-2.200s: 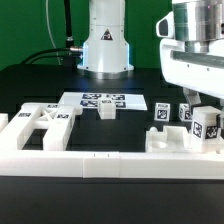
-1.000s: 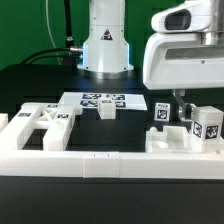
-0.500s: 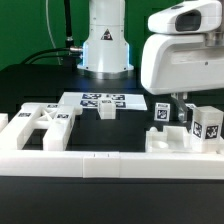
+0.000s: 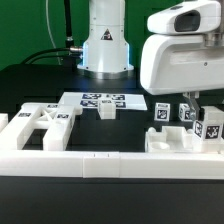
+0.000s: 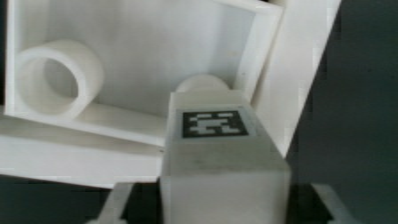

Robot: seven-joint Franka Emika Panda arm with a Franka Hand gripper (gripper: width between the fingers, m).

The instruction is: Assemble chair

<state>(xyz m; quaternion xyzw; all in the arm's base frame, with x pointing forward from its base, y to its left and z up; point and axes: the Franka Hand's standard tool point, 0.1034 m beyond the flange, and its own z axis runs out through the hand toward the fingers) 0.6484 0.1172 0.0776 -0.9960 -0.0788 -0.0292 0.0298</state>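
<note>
A blocky white chair leg (image 5: 222, 160) with a square tag on it stands between my gripper's (image 5: 217, 208) fingers. A dark gap shows on each side of it, and the jaws are still closing. In the exterior view the gripper (image 4: 190, 104) hangs low at the right among upright tagged chair pieces (image 4: 187, 113), under the big white hand. Another tagged piece (image 4: 162, 110) stands just to the exterior view's left of it, and a bigger tagged block (image 4: 208, 125) to its right.
A flat cross-braced chair part (image 4: 45, 121) lies at the exterior view's left. The marker board (image 4: 100, 99) lies at the back, with a small white block (image 4: 107, 111) by it. A long white rail (image 4: 100, 162) runs along the front. A white walled part with a ring (image 5: 63, 75) lies behind the leg.
The hand turned almost in place at the right. Its fingers still reach down among the tagged pieces and have drawn closer together.
</note>
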